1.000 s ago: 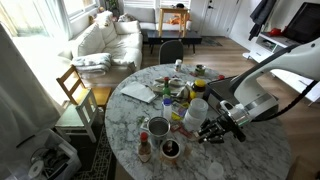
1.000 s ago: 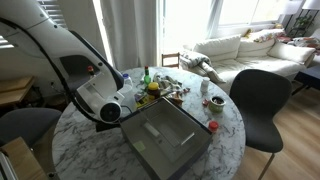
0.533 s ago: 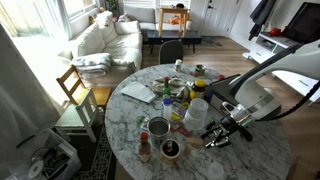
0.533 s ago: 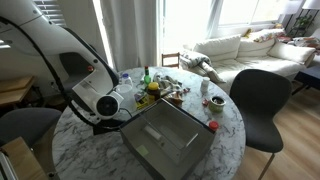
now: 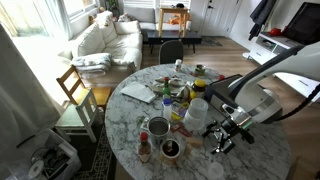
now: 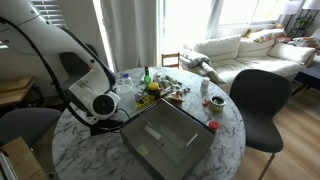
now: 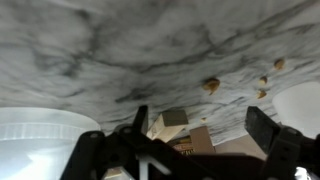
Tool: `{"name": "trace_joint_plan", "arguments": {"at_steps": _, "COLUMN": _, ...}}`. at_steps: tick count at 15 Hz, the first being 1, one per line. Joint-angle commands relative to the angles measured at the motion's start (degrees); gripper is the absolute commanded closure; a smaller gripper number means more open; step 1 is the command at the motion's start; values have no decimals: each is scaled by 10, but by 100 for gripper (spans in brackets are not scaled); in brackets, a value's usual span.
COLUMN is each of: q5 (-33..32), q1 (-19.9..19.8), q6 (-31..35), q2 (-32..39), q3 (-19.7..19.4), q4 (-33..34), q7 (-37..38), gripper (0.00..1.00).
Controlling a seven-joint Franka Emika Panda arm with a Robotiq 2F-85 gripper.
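In the wrist view, the lower left edge cuts off a white tub, and the dark fingers blur.

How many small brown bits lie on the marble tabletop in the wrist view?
3. One brown bit near the middle, a second bit right of it, a third bit higher right; others may be hidden.

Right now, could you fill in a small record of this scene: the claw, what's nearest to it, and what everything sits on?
Claw: black two-fingered gripper, jaws wide open, holding nothing
Position: low over the table
Nearest thing: white translucent plastic tub, beside the gripper, seemingly not touched
Surface: round grey-veined marble table
Also close: silvery metal cup, dark round cup
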Motion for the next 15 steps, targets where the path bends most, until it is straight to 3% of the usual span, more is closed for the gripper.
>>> {"name": "trace_joint_plan", "arguments": {"at_steps": 1, "q5": 44, "q1": -6, "q6": 37, "q2": 20, "q3": 12, "q4": 7, "q7": -33, "gripper": 5}}
{"name": "trace_joint_plan", "arguments": {"at_steps": 3, "q5": 78, "q1": -4, "q6": 46, "q2": 23, "q3": 16, "q4": 12, "q7": -53, "gripper": 27}}
{"name": "trace_joint_plan", "arguments": {"at_steps": 5, "q5": 115, "q1": -2, "q6": 53, "q2": 26, "q3": 18, "q4": 16, "q7": -82, "gripper": 37}}
{"name": "trace_joint_plan", "arguments": {"at_steps": 7, "q5": 144, "q1": 1, "q6": 58, "q2": 30, "q3": 17, "q4": 20, "q7": -106, "gripper": 55}}
{"name": "trace_joint_plan", "arguments": {"at_steps": 12, "q5": 164, "q1": 6, "q6": 50, "q2": 29, "q3": 19, "q4": 16, "q7": -128, "gripper": 88}}
{"name": "trace_joint_plan", "arguments": {"at_steps": 15, "q5": 154, "q1": 8, "q6": 57, "q2": 22, "q3": 17, "q4": 11, "q7": -124, "gripper": 90}}
